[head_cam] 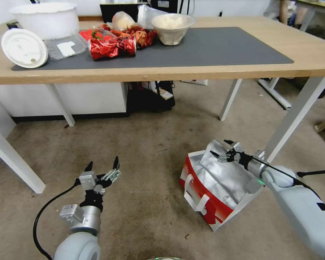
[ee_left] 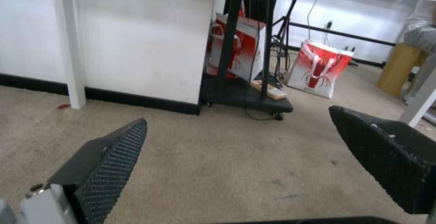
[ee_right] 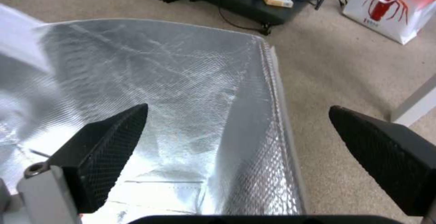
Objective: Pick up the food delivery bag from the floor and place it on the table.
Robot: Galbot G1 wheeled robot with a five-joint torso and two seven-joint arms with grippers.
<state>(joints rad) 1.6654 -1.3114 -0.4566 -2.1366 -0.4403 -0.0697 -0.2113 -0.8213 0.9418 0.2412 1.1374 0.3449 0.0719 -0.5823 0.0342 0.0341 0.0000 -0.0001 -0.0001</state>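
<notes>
Two robot arms fill the bottom of the head view. At lower left the left claw [head_cam: 102, 167] hangs over bare carpet, its two black fingers spread apart and holding nothing. At centre right the right claw [head_cam: 220, 148] sits at the upper rim of the food delivery bag [head_cam: 213, 187], also spread wide and empty; in the right wrist view one finger [ee_right: 107, 149] is over the silver lining and the other is outside the bag wall, so the jaws straddle the rim without closing on it.

By the look of things, the task is barely begun. No grip has been made, and lifting and setting down are all left to do.

That large boxy paper bag stands on the worn grey-brown carpeted floor [head_cam: 133, 151], lower right of centre, beside a white desk leg [head_cam: 296, 115]. Its outside is red and white, its open mouth shows crinkled silver foil, and white strap handles [head_cam: 195, 196] droop down its near side.

Across the top of the frame, the wide light-wood desk [head_cam: 307, 50] carries a dark grey mat [head_cam: 224, 47].
</notes>
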